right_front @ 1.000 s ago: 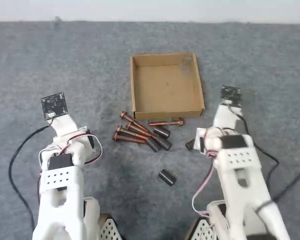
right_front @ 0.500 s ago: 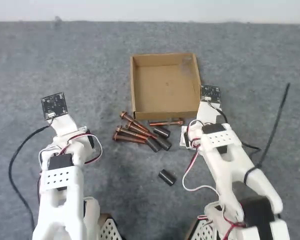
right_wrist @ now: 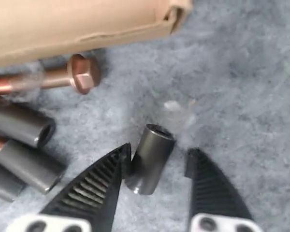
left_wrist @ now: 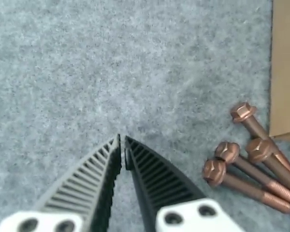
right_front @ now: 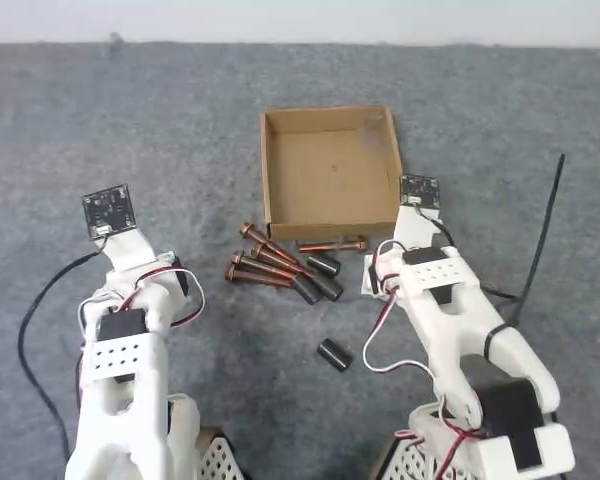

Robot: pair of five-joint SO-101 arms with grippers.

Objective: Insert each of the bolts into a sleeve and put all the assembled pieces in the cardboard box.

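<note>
Toward the far middle of the grey carpet (right_front: 180, 120): the cardboard box (right_front: 330, 175), open side up. Just before its near wall, a single bolt (right_front: 332, 244), copper-coloured, lying along that wall, head toward the right arm's side. Nearer the arms, a bolt cluster (right_front: 265, 262), shafts fanned side by side, heads toward the left arm's side, threaded ends meeting three sleeves (right_front: 323, 265), dark and short. Cannot tell whether any shaft sits inside one. Farther toward the arm bases, between the two arms and apart from the cluster, a lone sleeve (right_front: 333, 355) on its side.

Off the box's near corner on the right side: the right arm (right_front: 435, 300), bent low over the carpet. At its tip, the right gripper (right_wrist: 159, 151), claw spread, straddling a fifth sleeve (right_wrist: 150, 159). Lies flat on the carpet, open end pointing toward the box wall, with the single bolt's head near by. One finger (right_wrist: 106, 179) touching the sleeve's side, the other standing apart from it. Not pinching it.

Well apart from the box, on the left side: the left arm (right_front: 130, 300). At its tip, the left gripper (left_wrist: 122, 141), claw pressed together, tips all but meeting. Hovers over bare carpet, bolt heads near, off to one side.
</note>
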